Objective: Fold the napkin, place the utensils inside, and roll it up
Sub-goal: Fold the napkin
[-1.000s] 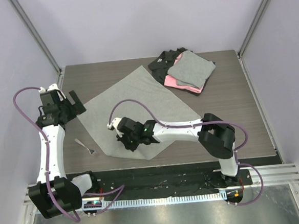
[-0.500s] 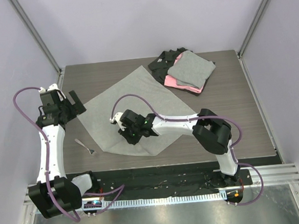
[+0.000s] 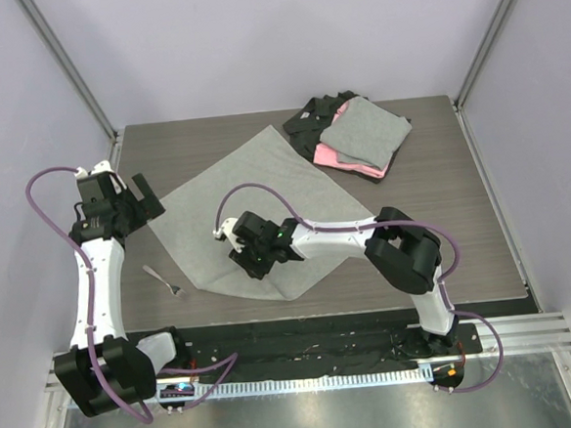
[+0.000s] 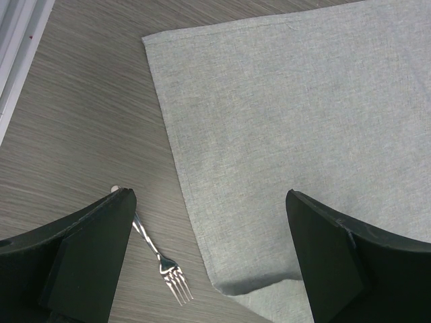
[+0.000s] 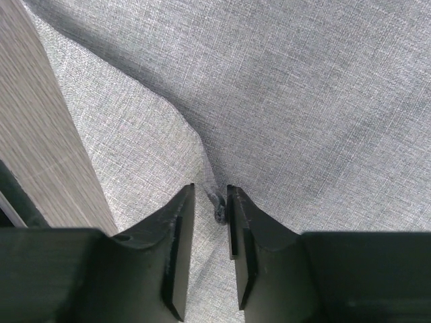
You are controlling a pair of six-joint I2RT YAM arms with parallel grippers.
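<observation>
Fingers [image 5: 176, 249] of the right gripper [image 5: 211, 202] sit almost together, closing on a raised fold of the napkin [image 5: 323, 101], a detail only the right wrist view shows. The top view puts the napkin mid-table as a diamond, its 6 o'clock corner lifted. Left gripper [image 4: 209, 200] fingers stand wide apart over the 9 o'clock corner. The fork [image 4: 160, 259] lies apart from that edge at 8 o'clock. Bare table [image 3: 462, 221] lies at 3 o'clock, stacked cloths [image 3: 358, 135] at 1.
</observation>
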